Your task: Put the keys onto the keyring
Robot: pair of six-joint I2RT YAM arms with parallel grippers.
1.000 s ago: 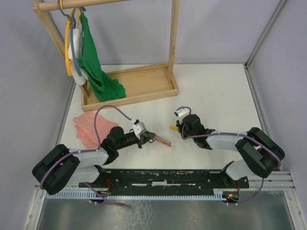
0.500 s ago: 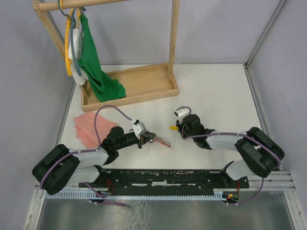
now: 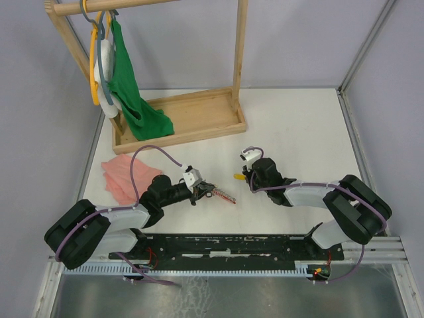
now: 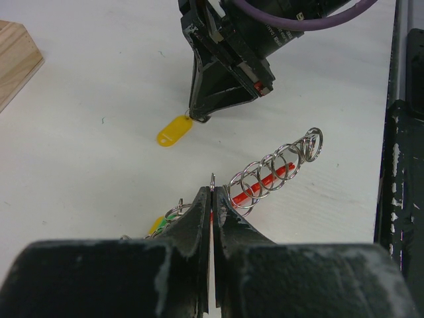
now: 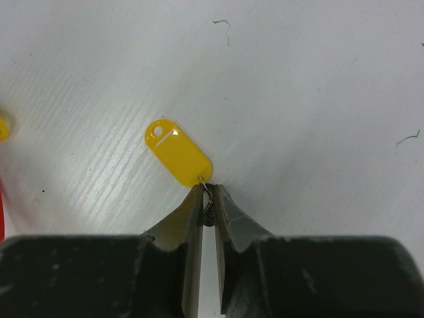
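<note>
Near the middle of the desk (image 3: pixel 298 126), toward its near edge, both arms lay low with their tools facing each other.

Left tool (image 4: pixel 212 195): clenched. A thin wire loop of the keyring (image 4: pixel 275 169) was pinched between the fingers. The rest of the keyring, a string of linked silver rings with a red piece running through it, stuck out from the tool above the desk toward the right arm. Green-tagged key (image 4: pixel 158 224): only a sliver of the tag showed, tucked against the left tool's finger at the bunch; its blade could not be made out.

Right tool (image 5: pixel 207 192): clenched on the yellow-tagged key (image 5: pixel 179 154), gripping the small wire end at the tag's narrow tip. The tag lay flat on the desk, pointing away from the fingers. The metal blade was hidden between the fingers.

Yellow tag and keyring were apart, with bare desk between them.

Far left corner: wooden rack (image 3: pixel 179 119) with a green garment (image 3: pixel 136 93) hanging into its tray. Left edge: pink cloth (image 3: pixel 122 175) beside the left arm.
</note>
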